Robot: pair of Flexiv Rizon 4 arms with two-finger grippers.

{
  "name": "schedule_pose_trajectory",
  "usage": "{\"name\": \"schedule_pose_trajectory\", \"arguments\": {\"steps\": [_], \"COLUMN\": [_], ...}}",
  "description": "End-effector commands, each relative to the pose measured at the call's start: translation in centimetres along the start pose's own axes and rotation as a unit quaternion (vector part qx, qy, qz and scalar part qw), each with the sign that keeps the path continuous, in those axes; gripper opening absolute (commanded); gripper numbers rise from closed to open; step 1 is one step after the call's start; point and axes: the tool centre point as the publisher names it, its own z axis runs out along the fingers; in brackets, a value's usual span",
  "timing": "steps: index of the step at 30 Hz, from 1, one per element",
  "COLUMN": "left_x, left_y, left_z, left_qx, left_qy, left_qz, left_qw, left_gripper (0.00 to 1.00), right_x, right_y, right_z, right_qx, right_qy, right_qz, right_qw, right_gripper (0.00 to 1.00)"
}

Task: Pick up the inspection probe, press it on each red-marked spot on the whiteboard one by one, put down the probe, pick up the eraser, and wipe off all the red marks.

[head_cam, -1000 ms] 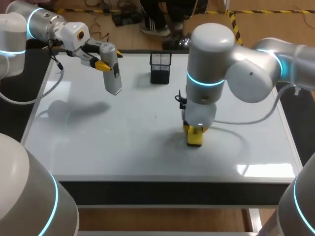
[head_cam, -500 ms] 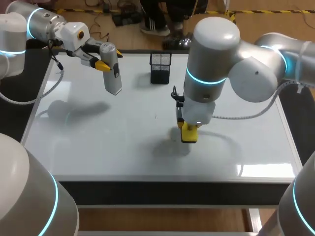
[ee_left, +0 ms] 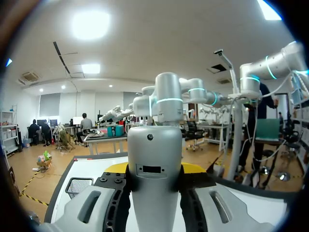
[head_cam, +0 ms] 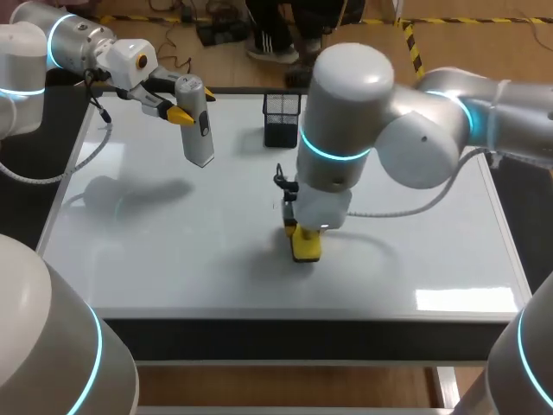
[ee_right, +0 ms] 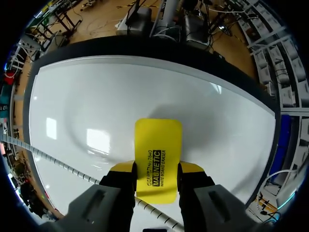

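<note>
My left gripper (head_cam: 181, 112) hangs above the back left of the whiteboard (head_cam: 173, 242), shut on the grey inspection probe (head_cam: 197, 121), which points down, clear of the board. In the left wrist view the probe (ee_left: 153, 159) fills the space between the yellow fingertips (ee_left: 118, 167). My right gripper (head_cam: 304, 232) stands near the board's middle, shut on the yellow eraser (head_cam: 306, 247), whose lower end rests on the board. The right wrist view shows the eraser (ee_right: 158, 145) clamped between both fingers over the white surface (ee_right: 96, 96). I see no red marks on the bare surface.
A black mesh pen holder (head_cam: 282, 118) stands at the back middle of the board, also seen beside the probe in the left wrist view (ee_left: 78, 186). A cable (ee_right: 58, 162) of the right arm hangs close beside the eraser.
The right arm has slid the eraser leftward across the board, from right of centre toward the middle. The left arm and the probe have not moved.
</note>
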Motion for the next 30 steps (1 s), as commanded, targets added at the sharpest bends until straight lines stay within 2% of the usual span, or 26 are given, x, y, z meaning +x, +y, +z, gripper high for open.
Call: {"name": "schedule_pose_trajectory", "arguments": {"steps": [1, 6, 12, 25, 30], "left_x": [0.0, 0.0, 0.0, 0.0, 0.0], "left_y": [-0.1, -0.1, -0.1, -0.1, -0.1], "left_z": [0.0, 0.0, 0.0, 0.0, 0.0], "left_qx": [-0.001, -0.001, -0.001, -0.001, -0.001], "left_qy": [0.001, 0.001, 0.001, 0.001, 0.001], "left_qz": [0.000, 0.000, 0.000, 0.000, 0.000], "left_qw": [1.000, 1.000, 1.000, 1.000, 1.000], "left_gripper": [0.00, 0.00, 0.00, 0.00, 0.00], "right_x": [-1.3, -1.1, 0.1, 5.9, 7.5], "right_y": [-0.6, -0.6, -0.8, -0.8, -0.7], "right_z": [1.4, 2.1, 2.6, 2.3, 2.0], "right_qx": [-0.009, -0.018, -0.026, -0.023, -0.021], "right_qy": [0.007, 0.007, 0.015, 0.033, 0.038], "right_qz": [-0.005, -0.004, 0.007, 0.073, 0.088], "right_qw": [1.000, 1.000, 1.000, 0.997, 0.995], "right_gripper": [0.00, 0.00, 0.00, 0.00, 0.00]}}
